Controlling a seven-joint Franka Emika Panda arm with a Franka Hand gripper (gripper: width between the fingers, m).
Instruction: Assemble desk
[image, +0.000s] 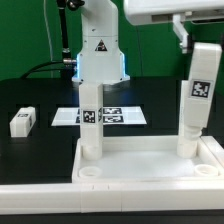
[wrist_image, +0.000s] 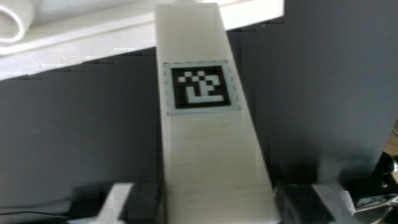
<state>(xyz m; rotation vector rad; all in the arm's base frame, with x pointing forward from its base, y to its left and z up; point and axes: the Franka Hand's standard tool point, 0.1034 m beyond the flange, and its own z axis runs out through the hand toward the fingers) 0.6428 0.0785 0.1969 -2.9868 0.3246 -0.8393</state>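
Wide gap over tabletop between upright leg at nine o'clock and tilted leg at three o'clock, exterior view. Loose leg on bench further toward nine; robot base blocking twelve, beyond marker board.

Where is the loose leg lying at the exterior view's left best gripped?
Likely across the two long sides of the loose leg, near mid-length, coming from straight above: it lies flat, apart from the tabletop, and its parallel sides suit the jaws.

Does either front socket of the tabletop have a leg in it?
No, both front sockets in the tabletop are empty holes; the two upright legs stand at the back corners.
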